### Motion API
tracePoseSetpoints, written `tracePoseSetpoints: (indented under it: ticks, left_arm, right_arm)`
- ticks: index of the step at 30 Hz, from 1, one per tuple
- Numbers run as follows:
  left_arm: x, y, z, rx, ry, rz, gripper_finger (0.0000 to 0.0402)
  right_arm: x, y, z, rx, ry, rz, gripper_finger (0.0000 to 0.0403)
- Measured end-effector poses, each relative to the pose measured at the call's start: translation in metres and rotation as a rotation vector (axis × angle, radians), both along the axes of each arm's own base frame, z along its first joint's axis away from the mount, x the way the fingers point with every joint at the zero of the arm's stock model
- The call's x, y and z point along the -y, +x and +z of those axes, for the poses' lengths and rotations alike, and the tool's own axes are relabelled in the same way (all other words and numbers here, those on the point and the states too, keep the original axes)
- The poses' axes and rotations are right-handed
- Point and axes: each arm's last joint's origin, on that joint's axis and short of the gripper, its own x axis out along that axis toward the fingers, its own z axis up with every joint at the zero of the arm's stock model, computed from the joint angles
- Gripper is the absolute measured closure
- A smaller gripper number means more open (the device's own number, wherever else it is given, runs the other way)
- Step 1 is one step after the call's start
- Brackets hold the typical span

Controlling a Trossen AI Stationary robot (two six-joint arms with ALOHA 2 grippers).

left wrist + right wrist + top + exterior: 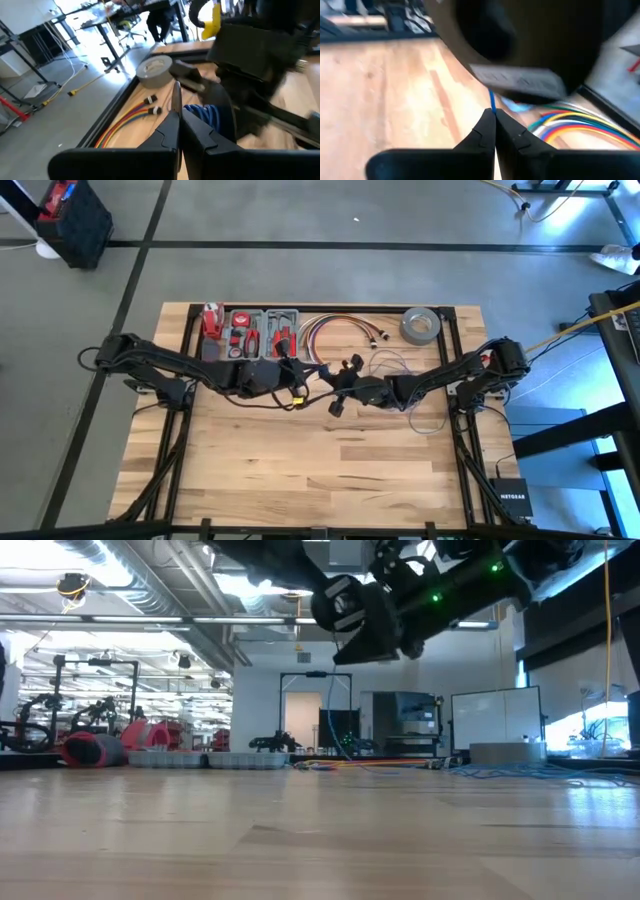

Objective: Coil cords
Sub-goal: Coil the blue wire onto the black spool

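Fingers of both arms are pressed together, meeting above the middle of the counter [300, 470]. Those of the left arm [177, 107] pinch a thin dark strand, and those of the right arm [492, 112] pinch a thin blue wire [491, 100]. From above, the grey-blue wire [395, 365] lies in loose loops near the counter's far edge, just beside the bundle of coloured cables [330, 330]. A grey tape roll [421, 325] sits to their right, and a tool tray [250, 332] to their left.
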Motion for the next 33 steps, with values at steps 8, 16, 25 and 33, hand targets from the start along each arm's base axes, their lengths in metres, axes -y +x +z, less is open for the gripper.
tracePoseSetpoints:
  ticks: [8, 16, 25, 33]
  left_arm:
    - [0.002, -0.005, -0.001, -0.04, -0.002, -0.007, 0.0401]
    - [0.002, -0.006, 0.002, -0.033, -0.003, -0.008, 0.0401]
    - [0.002, -0.006, 0.002, -0.033, -0.001, -0.007, 0.0402]
    - [0.002, -0.006, 0.003, -0.025, -0.001, -0.007, 0.0402]
  right_arm:
    - [0.0, -0.002, -0.003, -0.041, 0.014, -0.013, 0.0394]
    - [0.0, -0.002, 0.012, -0.191, -0.032, 0.024, 0.0285]
    - [0.001, -0.022, 0.003, -0.343, -0.072, 0.119, 0.0209]
    - [0.02, -0.03, -0.049, -0.103, -0.083, 0.209, 0.0205]
